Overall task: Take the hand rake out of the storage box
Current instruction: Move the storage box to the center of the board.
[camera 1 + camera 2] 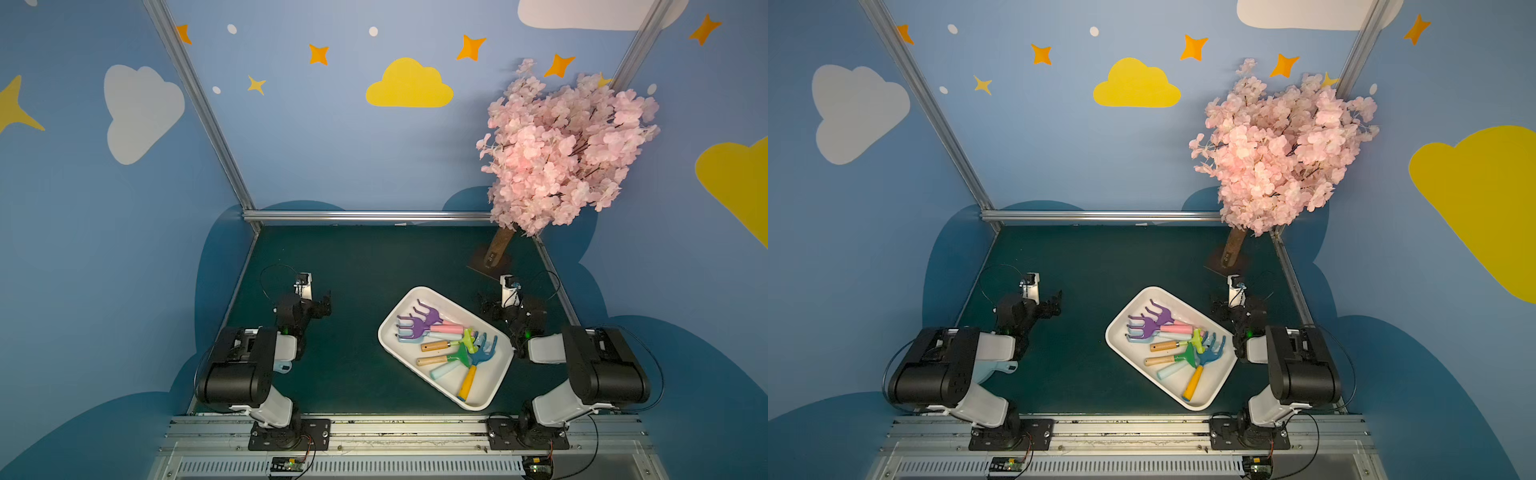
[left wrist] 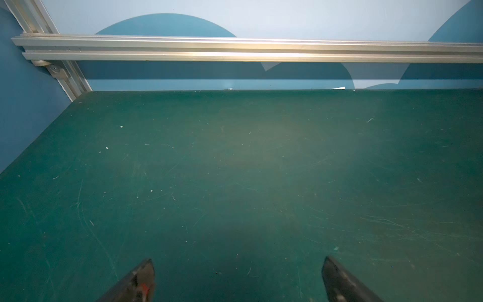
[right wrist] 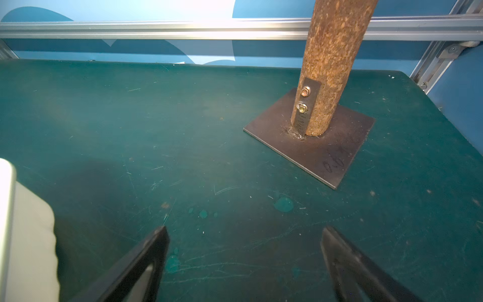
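Filling the storage box (image 1: pixel 489 376), rakes (image 1: pixel 460 354) show only in both top views.

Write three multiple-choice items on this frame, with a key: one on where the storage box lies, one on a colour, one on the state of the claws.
1. The storage box lies closest to:
A. the left arm
B. the right arm
C. the back rail

2. The blue-headed rake has a handle that is:
A. pink
B. yellow
C. black

3. The left claw and right claw are:
A. both open and empty
B. both shut
C. one shut on a rake

Key:
1 B: in both top views the box's rim lies right beside that arm.
2 B: its yellow handle points toward the box's near corner.
3 A: each wrist view shows the jaws spread, with only bare table between them.
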